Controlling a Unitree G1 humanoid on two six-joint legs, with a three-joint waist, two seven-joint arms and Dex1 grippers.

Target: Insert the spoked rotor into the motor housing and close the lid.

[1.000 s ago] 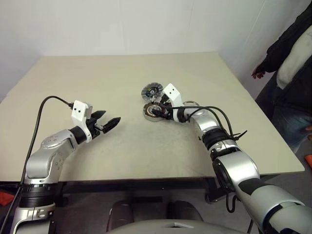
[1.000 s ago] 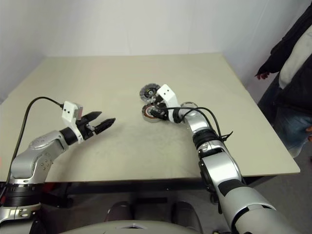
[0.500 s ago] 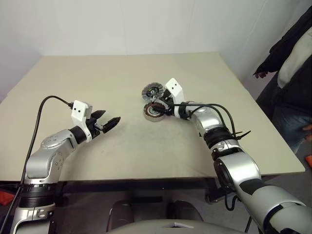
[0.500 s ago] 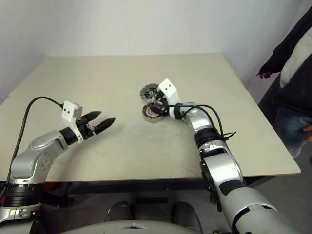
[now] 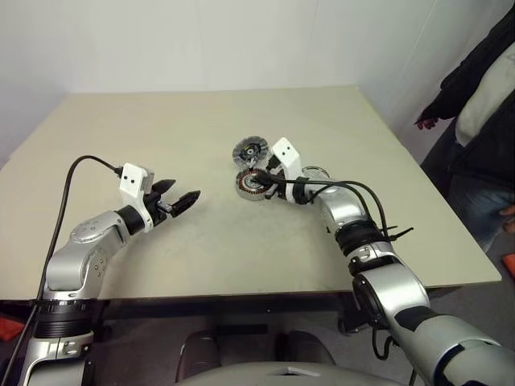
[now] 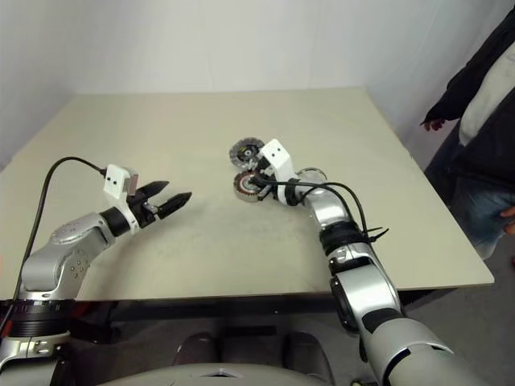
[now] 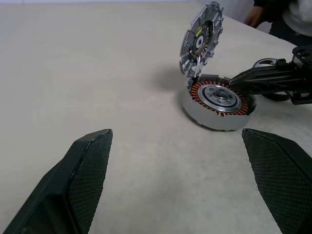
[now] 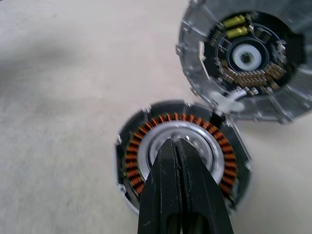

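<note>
Lid [image 7: 202, 39] stands tilted behind motor housing [image 7: 218, 106] — touching its rim.

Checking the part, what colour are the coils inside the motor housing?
Copper-orange, ringing the motor housing; the right wrist view shows it best.

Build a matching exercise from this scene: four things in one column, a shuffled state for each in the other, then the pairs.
Things:
1. left tool
2. right tool
3. lid
4. motor housing

States:
A. tilted up on edge, beside the housing
B. flat on the table, copper coils showing
C. fingers wide apart, nothing between them
D. fingers pressed together above the housing's centre

Pairs: 1-C, 2-D, 3-A, 4-B
</note>
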